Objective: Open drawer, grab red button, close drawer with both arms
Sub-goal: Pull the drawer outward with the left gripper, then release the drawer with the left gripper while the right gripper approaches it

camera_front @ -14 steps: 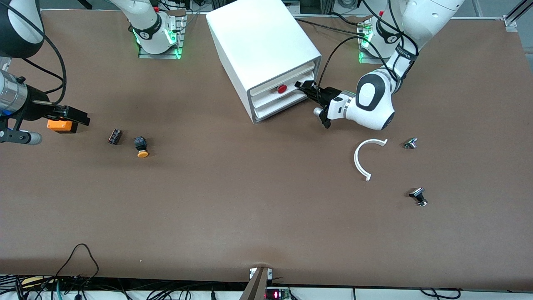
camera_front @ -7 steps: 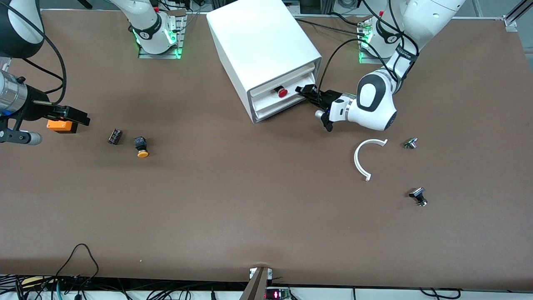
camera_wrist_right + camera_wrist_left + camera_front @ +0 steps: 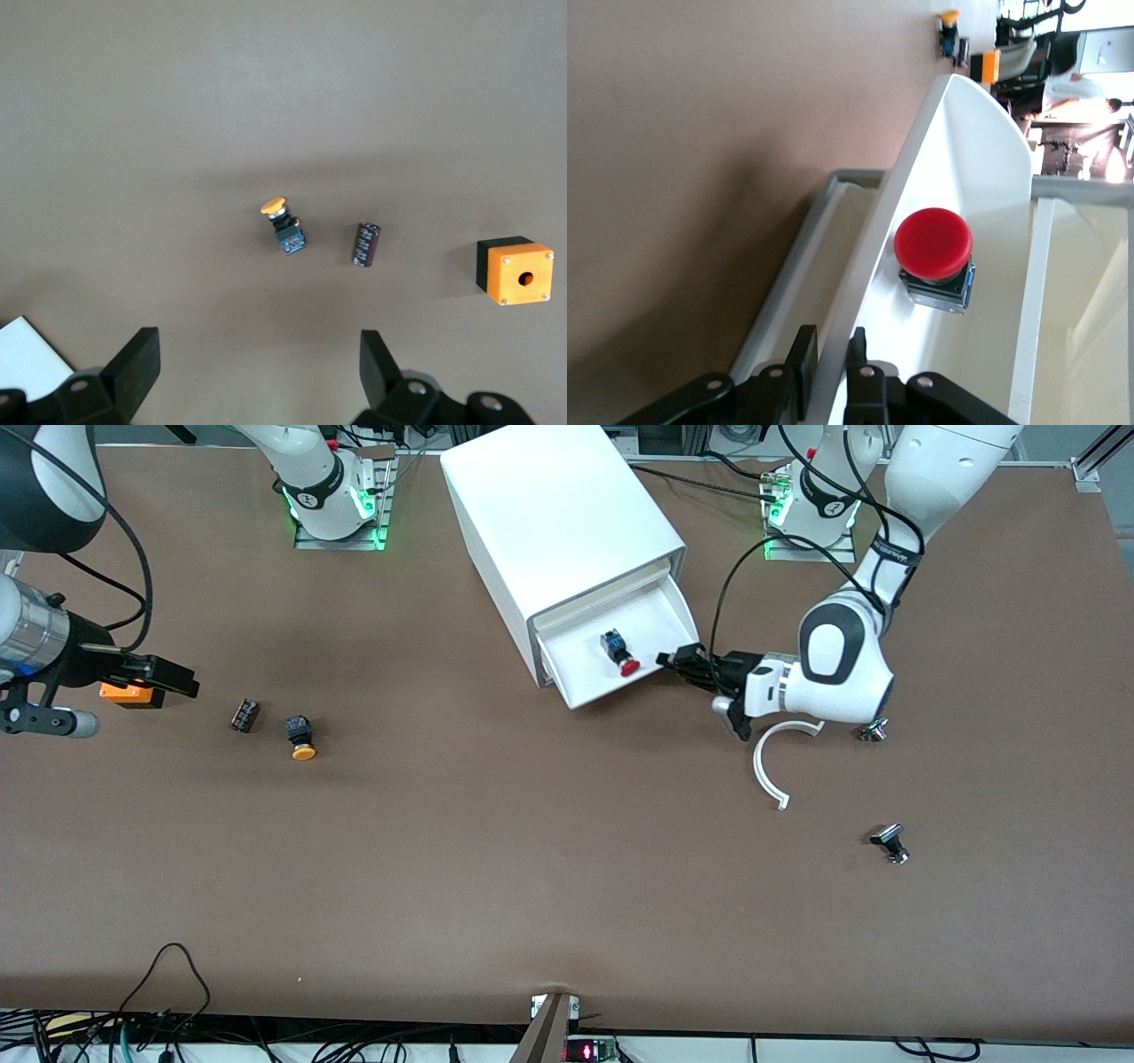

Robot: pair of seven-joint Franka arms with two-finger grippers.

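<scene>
The drawer (image 3: pixel 660 615) stands pulled out of the white cabinet (image 3: pixel 558 522). The button (image 3: pixel 619 652), red cap on a dark body, lies on its side in the drawer near the front wall. My left gripper (image 3: pixel 671 661) is shut on the drawer's front wall at the corner toward the left arm's end. In the left wrist view the fingers (image 3: pixel 804 354) pinch the drawer wall (image 3: pixel 877 257), with the button (image 3: pixel 934 248) just inside it. My right gripper (image 3: pixel 168 676) is open and empty, waiting over the table near the right arm's end; it also shows in the right wrist view (image 3: pixel 257 354).
A yellow-capped button (image 3: pixel 301 737), a small black cylinder (image 3: pixel 244 715) and an orange cube (image 3: pixel 131 693) lie below the right gripper. A white curved piece (image 3: pixel 769 766) and two small metal parts (image 3: pixel 873 730) (image 3: pixel 890 843) lie near the left arm.
My left gripper has moved toward the front camera with the drawer's front wall in it, sliding the drawer out. The red button has come fully into view. The right arm has barely shifted.
</scene>
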